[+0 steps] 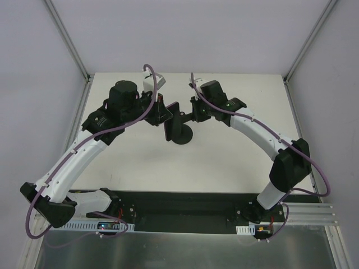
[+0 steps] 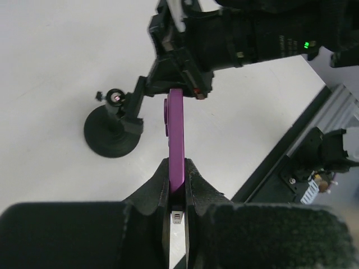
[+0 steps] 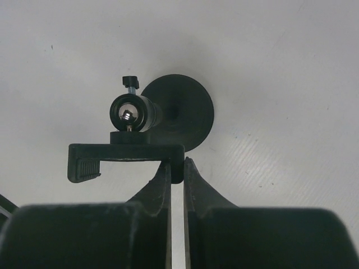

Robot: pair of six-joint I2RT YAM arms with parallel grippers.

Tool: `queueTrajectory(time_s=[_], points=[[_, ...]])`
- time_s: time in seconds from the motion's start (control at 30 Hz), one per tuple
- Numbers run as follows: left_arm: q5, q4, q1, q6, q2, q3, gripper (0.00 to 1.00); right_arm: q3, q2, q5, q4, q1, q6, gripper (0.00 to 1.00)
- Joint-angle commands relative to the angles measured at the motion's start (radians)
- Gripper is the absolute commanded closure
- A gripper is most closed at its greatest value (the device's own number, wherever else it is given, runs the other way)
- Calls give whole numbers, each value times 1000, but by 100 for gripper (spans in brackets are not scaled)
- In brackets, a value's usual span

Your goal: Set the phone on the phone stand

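The phone [image 2: 176, 137] shows edge-on with a purple rim, held upright in my left gripper [image 2: 178, 163], which is shut on its lower end. From above, the phone [image 1: 170, 122] stands on edge in the air just left of the phone stand [image 1: 183, 134]. The stand's black disc base [image 2: 111, 136] rests on the white table, and its clamp bar [image 3: 126, 152] sits on top of the post. My right gripper [image 3: 176, 163] is shut on the right end of that clamp bar. In the top view the right gripper [image 1: 193, 116] faces the left gripper [image 1: 157, 112] across the stand.
The small white block at the left wrist is part of the arm. The black base plate [image 1: 185, 210] with both arm bases runs along the near edge. Grey walls with metal frame posts [image 1: 67, 39] enclose the white table.
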Motion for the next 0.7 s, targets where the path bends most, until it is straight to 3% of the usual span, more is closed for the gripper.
queueTrajectory(time_s=[0.0, 0.03, 0.17, 0.3, 0.4, 0.53, 0.67], points=[[300, 142, 41, 128, 73, 68, 100, 42, -10, -130, 22, -21, -86, 99], [389, 144, 47, 151, 89, 76, 100, 43, -11, -161, 13, -26, -101, 99], [478, 185, 62, 246, 149, 107, 100, 80, -2, -274, -42, -41, -190, 99], [549, 339, 67, 294, 208, 87, 100, 94, -7, -324, -62, -76, -207, 99], [584, 427, 67, 262, 262, 81, 100, 83, -11, -356, -50, -96, -198, 99], [598, 701, 73, 134, 299, 18, 100, 80, 1, -399, -27, -110, -173, 99], [710, 792, 82, 116, 348, 9, 100, 94, 13, -433, -24, -110, -172, 99]])
